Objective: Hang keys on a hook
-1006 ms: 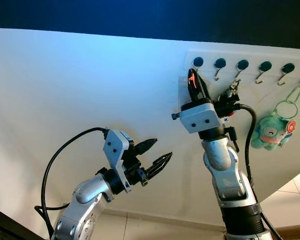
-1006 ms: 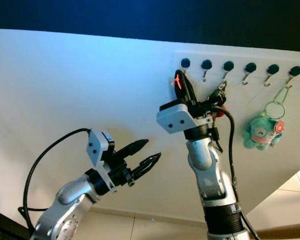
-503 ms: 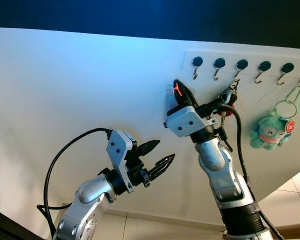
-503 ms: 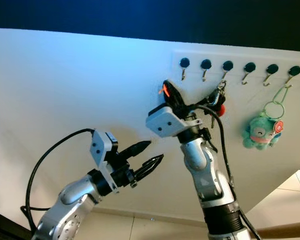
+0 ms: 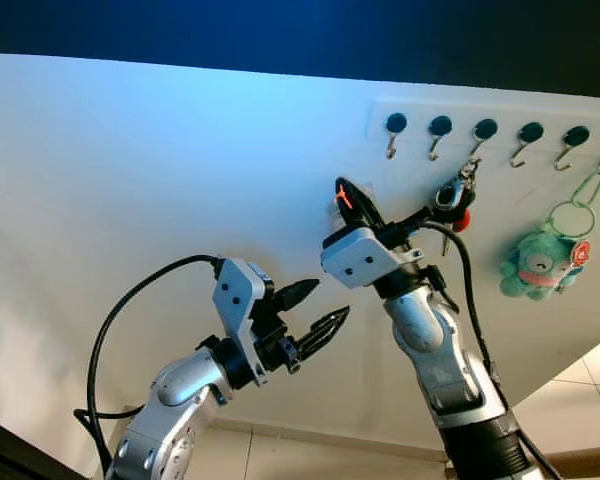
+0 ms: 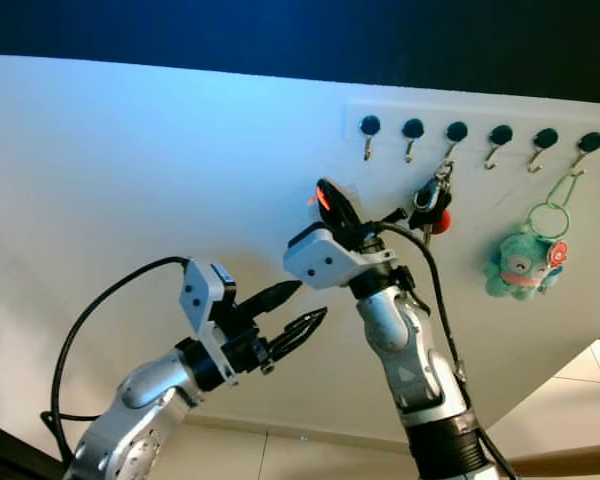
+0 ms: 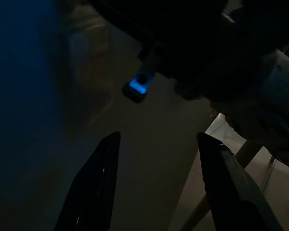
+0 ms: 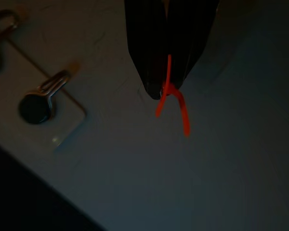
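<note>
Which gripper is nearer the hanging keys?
Right. The right gripper is just left of the keys, slightly apart. The left gripper hovers much lower, further left.

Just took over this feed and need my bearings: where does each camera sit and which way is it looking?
Left eye: on the head, facing the wall's hook rack; both arms, left claw open, keys hanging.
Right eye: same head and scene, with the plush toy.
Left wrist: along its black fingers, dim; the other arm's body ahead.
Right wrist: along the right claw, shut on an orange cord, one hook beside.
Shared: the eyes and right wrist see the cord and hooks.
</note>
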### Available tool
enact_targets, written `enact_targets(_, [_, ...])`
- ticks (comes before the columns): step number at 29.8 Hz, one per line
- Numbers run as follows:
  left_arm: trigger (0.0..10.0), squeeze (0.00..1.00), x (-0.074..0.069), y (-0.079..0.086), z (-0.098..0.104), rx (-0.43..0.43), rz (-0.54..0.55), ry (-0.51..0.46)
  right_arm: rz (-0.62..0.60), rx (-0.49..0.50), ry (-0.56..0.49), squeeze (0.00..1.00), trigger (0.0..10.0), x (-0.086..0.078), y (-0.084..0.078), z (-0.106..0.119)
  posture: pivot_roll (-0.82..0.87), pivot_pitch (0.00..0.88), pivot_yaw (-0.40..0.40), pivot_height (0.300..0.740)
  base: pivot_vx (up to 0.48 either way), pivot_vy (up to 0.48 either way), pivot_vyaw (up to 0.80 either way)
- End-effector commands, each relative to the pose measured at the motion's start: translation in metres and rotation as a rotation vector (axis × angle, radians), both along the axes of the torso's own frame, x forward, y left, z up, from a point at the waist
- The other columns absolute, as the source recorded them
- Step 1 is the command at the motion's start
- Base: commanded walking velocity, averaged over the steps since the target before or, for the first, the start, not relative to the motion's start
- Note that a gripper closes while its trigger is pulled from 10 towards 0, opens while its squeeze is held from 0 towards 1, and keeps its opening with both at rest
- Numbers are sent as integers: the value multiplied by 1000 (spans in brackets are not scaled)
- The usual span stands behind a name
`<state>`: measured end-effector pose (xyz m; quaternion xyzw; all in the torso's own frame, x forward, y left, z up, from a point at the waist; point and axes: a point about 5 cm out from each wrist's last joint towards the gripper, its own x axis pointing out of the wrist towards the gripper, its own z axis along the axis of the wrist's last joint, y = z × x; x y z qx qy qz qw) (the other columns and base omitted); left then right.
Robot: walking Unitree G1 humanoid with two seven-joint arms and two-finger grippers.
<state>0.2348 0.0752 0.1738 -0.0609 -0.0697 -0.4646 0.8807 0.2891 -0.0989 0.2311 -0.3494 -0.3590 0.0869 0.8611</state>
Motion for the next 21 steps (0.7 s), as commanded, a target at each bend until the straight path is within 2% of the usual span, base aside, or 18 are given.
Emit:
enact_targets(1, [10000, 0, -2, -2, 2, 0, -25, 0, -10, 3, -40, 0, 10000, -6, -3, 3, 37, 70, -36, 740, 0, 0, 0])
enact_targets(6, [10000, 0, -3, -3, 3, -3, -29, -2, -57, 22, -75, 0, 10000, -11, -11, 8, 33, 73, -32, 740, 0, 0, 0])
enact_targets(10, [10000, 0, -3, -5, 5, -5, -42, -4, -127, 41, -150, 0, 10000, -12, -19, 27, 31, 72, -28, 740, 0, 0, 0])
enact_targets(17, [10000, 0, -3, -5, 5, -3, -43, -6, -141, 43, -163, 0, 10000, -10, -20, 32, 31, 73, -29, 740, 0, 0, 0])
enact_targets(21, [10000, 0, 0, -5, 11, -21, -17, -32, -152, 60, -142, 0, 10000, -2, -21, 44, 32, 70, -31, 740, 0, 0, 0])
